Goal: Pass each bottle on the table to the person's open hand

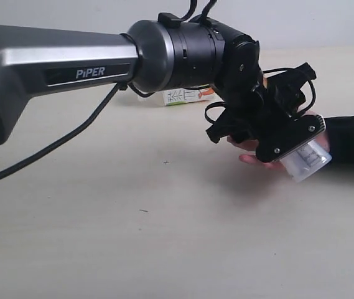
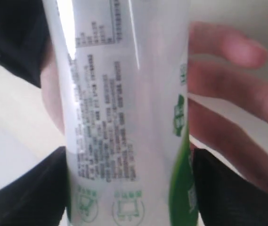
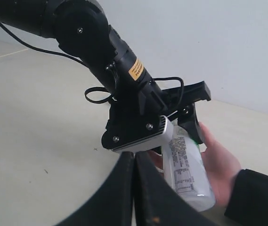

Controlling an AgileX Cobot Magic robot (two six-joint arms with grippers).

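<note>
Clear plastic bottle (image 1: pixel 308 159) (green-and-white label, small print) is pinched by the left gripper (image 1: pixel 288 142) at the person's hand (image 3: pixel 221 165), right; right gripper (image 3: pixel 134 183) has jaws pressed together.

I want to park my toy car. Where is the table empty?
The wide near part of the table, in front of the cable, is bare. It is crowded at the right, where the left gripper holds the green-label bottle by the hand. A fruit-label bottle lies behind the arm.
</note>
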